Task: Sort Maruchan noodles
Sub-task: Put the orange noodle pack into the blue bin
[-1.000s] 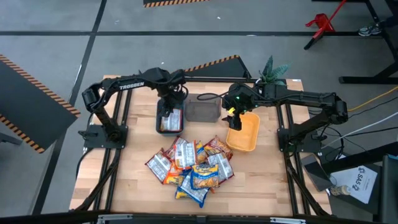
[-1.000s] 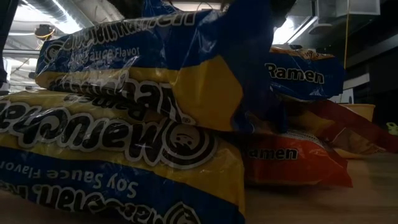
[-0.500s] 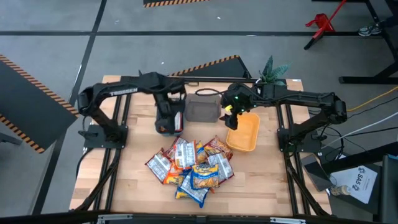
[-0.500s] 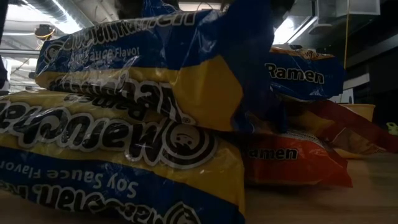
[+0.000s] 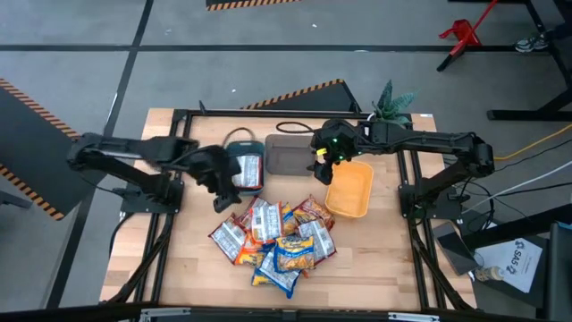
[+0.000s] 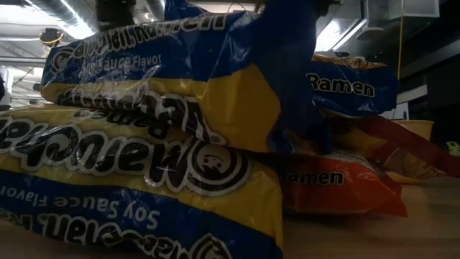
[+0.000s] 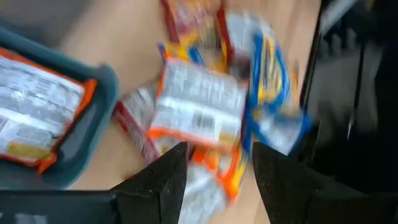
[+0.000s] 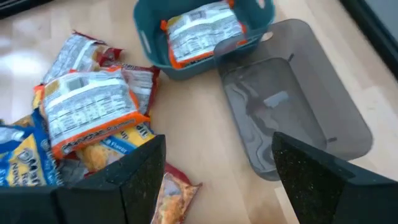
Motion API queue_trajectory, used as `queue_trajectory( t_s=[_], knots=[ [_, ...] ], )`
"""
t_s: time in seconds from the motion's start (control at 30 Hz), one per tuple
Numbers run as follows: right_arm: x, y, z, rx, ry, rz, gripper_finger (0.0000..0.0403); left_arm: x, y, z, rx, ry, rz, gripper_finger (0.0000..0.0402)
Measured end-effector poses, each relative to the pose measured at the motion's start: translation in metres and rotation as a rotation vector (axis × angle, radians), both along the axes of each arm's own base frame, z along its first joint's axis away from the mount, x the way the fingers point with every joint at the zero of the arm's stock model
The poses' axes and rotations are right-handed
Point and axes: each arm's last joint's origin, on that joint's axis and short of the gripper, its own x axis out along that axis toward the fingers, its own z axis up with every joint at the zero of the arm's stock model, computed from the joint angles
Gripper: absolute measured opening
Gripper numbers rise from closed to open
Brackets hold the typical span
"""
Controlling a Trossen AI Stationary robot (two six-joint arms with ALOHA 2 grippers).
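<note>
Wooden table top (image 5: 188,259). The Maruchan noodles, a heap of crinkly plastic packets (image 5: 273,237) printed orange-red, yellow-and-blue and silvery-white, lie piled at the middle of the table, toward its front edge. From the low camera the pile fills the frame: yellow-and-blue soy sauce packets (image 6: 158,101) stacked over an orange-red one (image 6: 338,191).

One silvery-white packet with orange trim (image 8: 202,28) lies alone inside the teal plastic tray (image 8: 149,43). Just beside it stands the grey translucent plastic tray (image 8: 311,118). The orange plastic tray (image 5: 350,190) sits to the right of the pile.

Left gripper (image 5: 222,186): high over the table between the teal tray and the pile, fingers (image 7: 165,177) spread apart, nothing between them.

Right gripper (image 5: 320,161): above the gap between the grey and orange trays, fingers (image 8: 146,165) wide, carrying nothing.
</note>
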Motion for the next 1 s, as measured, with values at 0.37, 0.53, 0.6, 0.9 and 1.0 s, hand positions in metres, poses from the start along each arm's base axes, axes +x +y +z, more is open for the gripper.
queue_trajectory(
  t_s=[0.37, 0.53, 0.6, 0.9, 1.0],
  knots=[
    [0.001, 0.000, -0.005, 0.076, -0.018, -0.056, 0.0280, 0.015, -0.038, -0.043, -0.138, -0.285, 0.255, 0.0173],
    [-0.002, 0.003, -0.023, 0.131, 0.015, -0.073, 0.0280, 0.012, -0.051, -0.063, -0.147, -0.350, 0.353, 0.0173],
    [-0.004, 0.007, -0.034, 0.162, 0.043, -0.095, 0.0280, 0.010, -0.054, -0.071, -0.131, -0.339, 0.374, 0.0173],
    [-0.002, 0.053, -0.080, 0.294, -0.026, -0.302, 0.0280, 0.005, -0.060, -0.098, -0.148, -0.348, 0.375, 0.0173],
    [-0.001, 0.068, -0.084, 0.339, -0.095, -0.335, 0.0280, 0.006, -0.064, -0.105, -0.155, -0.353, 0.372, 0.0173]
  ],
)
